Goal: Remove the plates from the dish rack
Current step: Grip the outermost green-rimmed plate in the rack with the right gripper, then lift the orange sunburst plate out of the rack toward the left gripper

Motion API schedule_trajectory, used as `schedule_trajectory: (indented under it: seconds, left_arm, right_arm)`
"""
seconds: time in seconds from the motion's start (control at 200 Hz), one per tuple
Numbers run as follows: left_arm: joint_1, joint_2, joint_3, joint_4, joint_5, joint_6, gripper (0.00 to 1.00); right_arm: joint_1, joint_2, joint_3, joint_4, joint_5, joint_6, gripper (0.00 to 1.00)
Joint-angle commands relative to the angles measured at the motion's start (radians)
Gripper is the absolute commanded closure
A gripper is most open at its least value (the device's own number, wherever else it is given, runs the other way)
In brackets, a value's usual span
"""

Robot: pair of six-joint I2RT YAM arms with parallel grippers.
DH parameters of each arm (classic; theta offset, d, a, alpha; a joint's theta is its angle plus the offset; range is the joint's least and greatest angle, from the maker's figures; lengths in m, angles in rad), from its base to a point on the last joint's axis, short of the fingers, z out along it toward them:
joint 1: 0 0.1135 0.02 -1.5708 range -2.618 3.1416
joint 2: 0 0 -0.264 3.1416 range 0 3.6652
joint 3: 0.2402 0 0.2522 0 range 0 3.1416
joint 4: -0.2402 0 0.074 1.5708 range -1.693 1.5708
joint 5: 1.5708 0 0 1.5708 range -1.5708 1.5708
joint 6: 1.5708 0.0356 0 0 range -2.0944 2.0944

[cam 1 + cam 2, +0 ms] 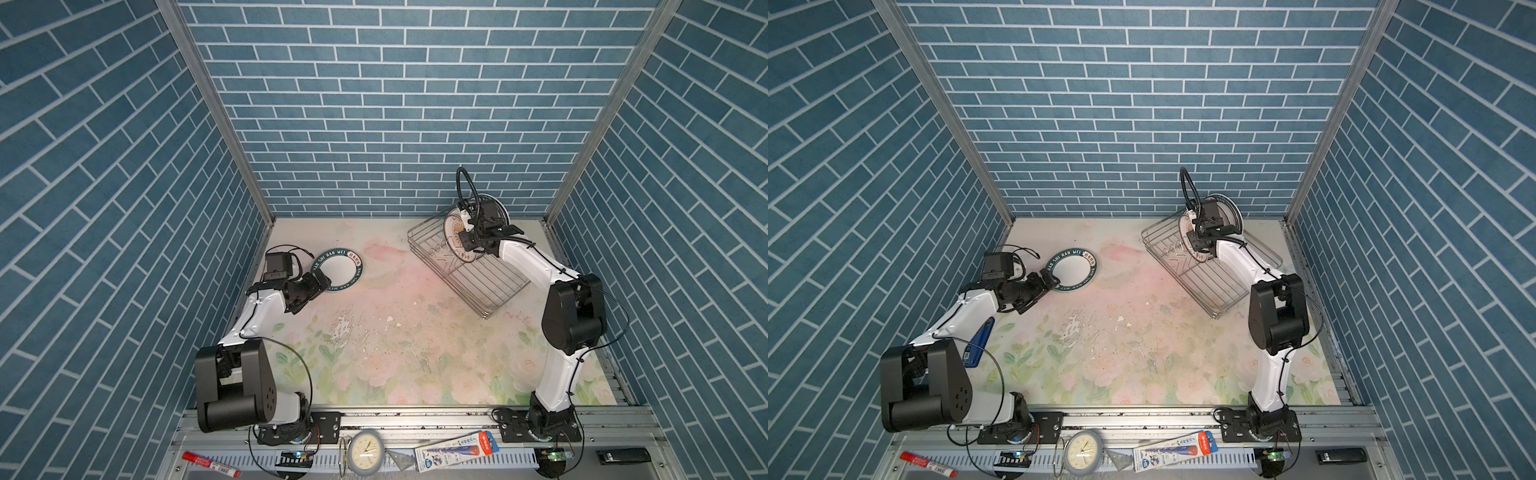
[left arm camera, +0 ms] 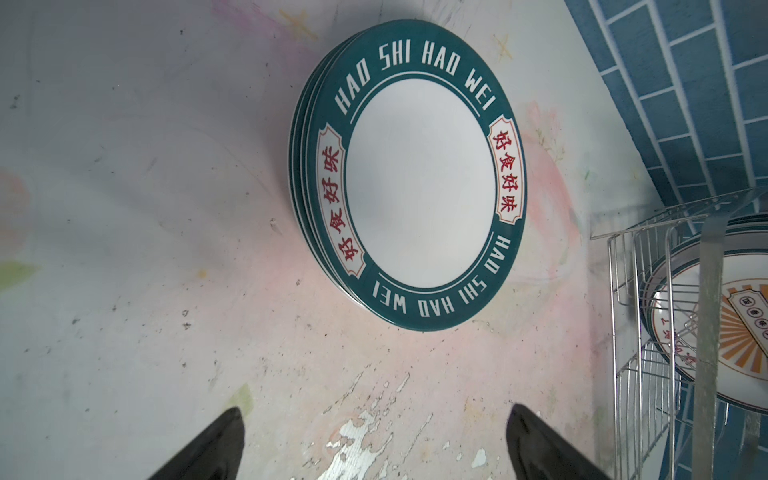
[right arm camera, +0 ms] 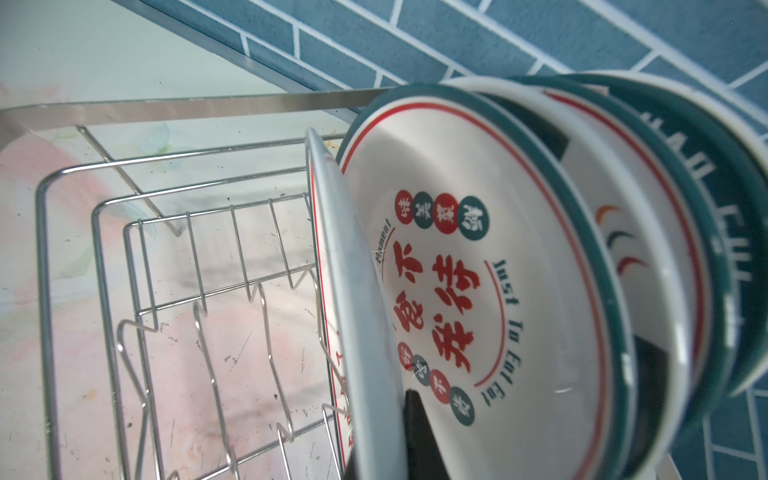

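while the left gripper (image 2: pixel 376 415) hovers with its jaws spread wide and nothing between them, we see just beyond it the stack of green-rimmed plates (image 2: pixel 419 195), several high, lying flat on the floral table (image 1: pixel 374 291) and already out of the rack. moving right, the dish rack (image 1: pixel 492 289) sits near the back wall with most of its prongs bare; at least four plates stand on edge, crowded at its far end. the right gripper (image 1: pixel 464 246) reaches into that row, its jaws pressed together on the rim of the front plate (image 3: pixel 353 291), and one dark finger (image 3: pixel 415 436) shows behind that plate. we judge the step in hand to be the grasp of the next plate, roughly mid-task. the next move calls for a straight lift clear of the prongs and of the neighbouring red-character plate (image 3: pixel 469 291), then a carry across to the stack, where the plate must be laid flat.
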Motion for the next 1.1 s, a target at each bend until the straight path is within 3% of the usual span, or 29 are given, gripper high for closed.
schedule_trajectory:
  seconds: [0.0, 0.275, 0.535, 0.67, 0.815, 0.935, 1.095]
  left_arm:
    - [-0.01, -0.017, -0.025, 0.039, 0.02, -0.009, 0.01]
    - [-0.08, -0.113, -0.086, 0.124, -0.107, 0.024, 0.01]
    - [-0.09, -0.141, -0.107, 0.21, 0.027, 0.02, 0.01]
    - [-0.119, -0.15, -0.126, 0.283, 0.068, -0.008, 0.01]
    - [-0.153, -0.133, -0.111, 0.308, 0.11, -0.034, 0.01]
    - [-0.186, -0.118, -0.111, 0.36, 0.146, -0.06, 0.01]
    - [-0.23, -0.117, -0.121, 0.424, 0.168, -0.098, 0.01]
  right_arm:
    - [-0.005, -0.085, -0.015, 0.01, 0.016, -0.038, 1.0]
    - [-0.003, -0.224, -0.025, 0.01, 0.013, -0.037, 1.0]
    - [-0.003, -0.388, -0.128, 0.026, -0.12, 0.091, 1.0]
    - [-0.003, -0.468, -0.213, 0.046, -0.193, 0.238, 1.0]
    - [-0.003, -0.533, -0.311, 0.125, -0.374, 0.486, 1.0]
    - [0.002, -0.505, -0.35, 0.187, -0.5, 0.722, 1.0]
    - [0.013, -0.45, -0.41, 0.32, -0.586, 0.92, 1.0]
